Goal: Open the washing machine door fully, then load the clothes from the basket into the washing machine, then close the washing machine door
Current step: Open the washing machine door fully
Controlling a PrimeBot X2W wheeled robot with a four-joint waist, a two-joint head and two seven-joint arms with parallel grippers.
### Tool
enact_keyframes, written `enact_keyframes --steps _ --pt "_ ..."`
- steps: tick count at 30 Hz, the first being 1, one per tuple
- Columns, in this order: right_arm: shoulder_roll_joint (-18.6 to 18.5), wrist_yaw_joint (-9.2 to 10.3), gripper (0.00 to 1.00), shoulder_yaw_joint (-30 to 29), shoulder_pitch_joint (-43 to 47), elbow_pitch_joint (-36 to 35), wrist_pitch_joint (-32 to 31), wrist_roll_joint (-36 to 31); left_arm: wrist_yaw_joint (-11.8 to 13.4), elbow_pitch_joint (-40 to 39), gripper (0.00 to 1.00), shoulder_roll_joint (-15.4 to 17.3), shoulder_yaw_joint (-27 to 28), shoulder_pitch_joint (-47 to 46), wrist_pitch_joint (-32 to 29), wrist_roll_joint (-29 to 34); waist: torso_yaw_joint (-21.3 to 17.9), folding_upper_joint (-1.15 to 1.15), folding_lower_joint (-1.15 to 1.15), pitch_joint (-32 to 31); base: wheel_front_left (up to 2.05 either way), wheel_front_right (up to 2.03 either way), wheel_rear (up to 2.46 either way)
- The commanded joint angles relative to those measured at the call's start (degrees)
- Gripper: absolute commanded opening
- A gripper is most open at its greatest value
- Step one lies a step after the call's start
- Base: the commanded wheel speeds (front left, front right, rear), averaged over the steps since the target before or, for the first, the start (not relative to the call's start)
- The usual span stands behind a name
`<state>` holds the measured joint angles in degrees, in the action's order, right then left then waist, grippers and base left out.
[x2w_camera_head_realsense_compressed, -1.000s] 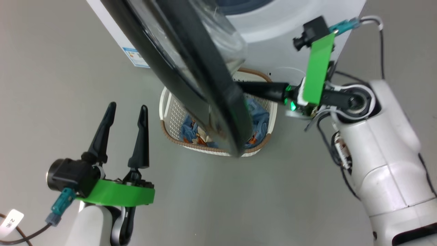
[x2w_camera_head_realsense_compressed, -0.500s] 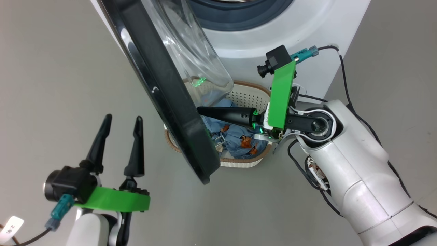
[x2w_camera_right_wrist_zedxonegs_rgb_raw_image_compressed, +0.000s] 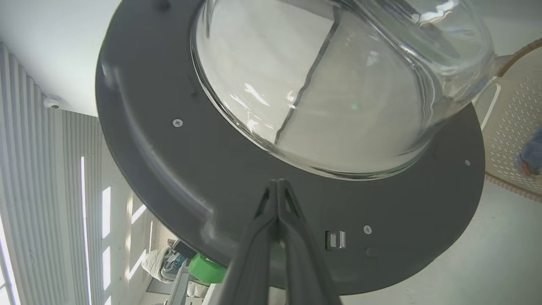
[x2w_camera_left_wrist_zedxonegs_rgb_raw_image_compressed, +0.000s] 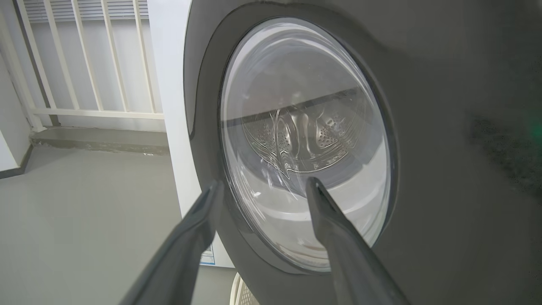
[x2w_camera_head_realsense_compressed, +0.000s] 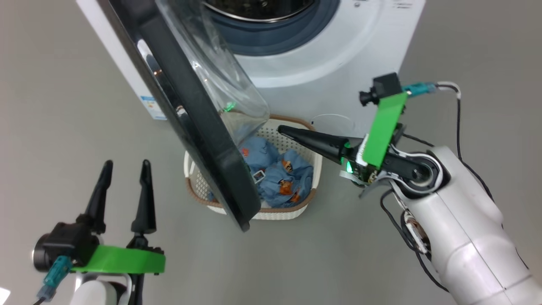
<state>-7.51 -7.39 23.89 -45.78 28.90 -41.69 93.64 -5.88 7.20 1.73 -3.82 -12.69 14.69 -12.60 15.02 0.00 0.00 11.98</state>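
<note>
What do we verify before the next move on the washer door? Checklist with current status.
1. Door travel: the washing machine door is fully open: not ok; it stands partway out and overlaps the basket in the head view.
2. Pushing side: the right hand is shut and on the door's inner side: ok.
3. Contact: the right hand is touching the door: cannot tell.
4. Spare side: the left hand is open, holds nothing and is apart from the door's outer face: ok.
5. Load: the clothes lie in the basket: ok.
6. Mouth of the washing machine is free: cannot tell; the picture's edge cuts off its upper part.
</note>
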Motion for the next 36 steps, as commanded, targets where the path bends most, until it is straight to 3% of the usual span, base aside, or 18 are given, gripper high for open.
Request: enact_keyframes --steps 1,15,17,19,20,21,28,36 --pt "0.52 -0.10 0.00 -0.50 1.92 -2.91 1.32 0.49 -0.42 -1.33 1.00 1.15 2.75 0.43 0.31 0.71 -2.05 0.00 0.00 -1.77 0.00 0.00 0.00" --pt "-1.99 -0.10 0.00 -6.26 16.60 -13.04 9.55 2.34 -1.00 -1.70 1.00 1.15 8.46 4.80 0.31 1.78 -8.98 0.00 0.00 -6.74 0.00 0.00 0.00" --pt "-1.92 -0.10 0.14 -7.18 18.49 -13.94 11.08 2.57 -1.02 -1.90 1.00 1.15 8.93 5.73 0.31 1.82 -9.74 0.00 0.00 -7.44 0.00 0.00 0.00" --pt "-1.87 -0.10 0.41 -8.34 20.34 -14.61 12.84 2.84 -1.03 -2.12 1.00 1.15 9.39 6.70 0.31 1.84 -10.46 0.00 0.00 -8.07 0.00 0.00 0.00" --pt "-1.79 -0.10 0.63 -9.07 21.17 -14.72 13.98 2.91 -1.01 -2.24 1.00 1.15 9.55 7.21 0.31 1.86 -10.78 0.00 0.00 -8.34 0.00 0.00 0.00" --pt "-1.83 -0.10 1.00 -9.55 21.94 -14.88 14.81 2.85 -0.98 -2.37 1.00 1.15 9.71 7.66 0.31 1.88 -11.06 0.00 0.00 -8.61 0.00 0.00 0.00" --pt "-2.29 -0.10 1.00 -13.50 26.17 -16.93 24.90 -2.24 -0.66 -2.93 1.00 1.15 10.39 10.06 0.31 1.91 -12.30 0.00 0.00 -10.32 0.00 0.00 0.00" --pt "-5.09 -0.10 1.00 -13.02 28.89 -18.13 40.20 -18.82 -0.35 -3.33 1.00 1.15 10.26 10.70 0.31 1.94 -12.93 0.00 0.00 -11.08 0.00 0.00 0.00"
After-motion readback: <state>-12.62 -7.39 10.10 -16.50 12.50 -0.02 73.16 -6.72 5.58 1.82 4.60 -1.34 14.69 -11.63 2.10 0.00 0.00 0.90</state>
